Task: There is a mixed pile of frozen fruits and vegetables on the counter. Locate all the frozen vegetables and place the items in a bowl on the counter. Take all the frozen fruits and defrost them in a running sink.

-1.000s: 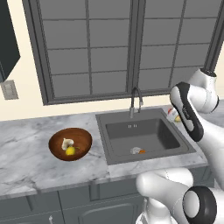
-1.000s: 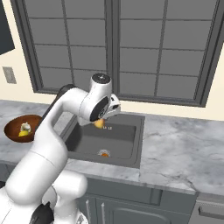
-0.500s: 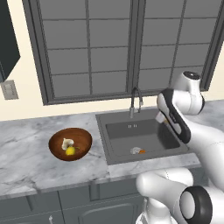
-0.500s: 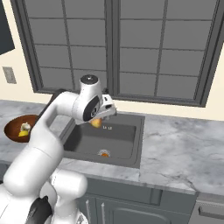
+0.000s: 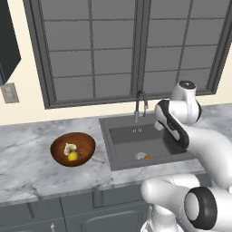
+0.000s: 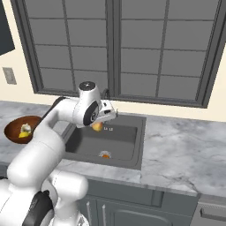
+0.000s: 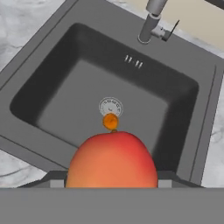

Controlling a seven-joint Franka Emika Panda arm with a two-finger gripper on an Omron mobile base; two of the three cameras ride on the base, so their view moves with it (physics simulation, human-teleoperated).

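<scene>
My gripper (image 6: pixel 99 125) is shut on the orange-red, peach-like frozen fruit (image 6: pixel 96 128), holding it in the air over the dark sink (image 6: pixel 120 142). In the hand view this fruit (image 7: pixel 112 159) shows between the fingertips, with the basin (image 7: pixel 65 100) below it. A small orange ball (image 7: pixel 110 121) lies beside the pale drain (image 7: pixel 110 106); it also shows in the left base view (image 5: pixel 147 157). On the counter (image 5: pixel 31 167) left of the sink stands the brown bowl (image 5: pixel 56 146), holding the yellow piece (image 5: pixel 72 157) and the whitish lump (image 5: pixel 69 148).
The thin curved faucet (image 5: pixel 141 105) rises at the sink's back edge, close to the arm. A dark-framed window runs behind the counter. Marble worktop (image 6: pixel 185 154) stretches to the right of the sink. A wall outlet (image 5: pixel 10 93) sits at far left.
The arm has swung left from the sink's right side, carrying the orange-red fruit out over the basin. The bowl's contents and the orange ball have not moved.
</scene>
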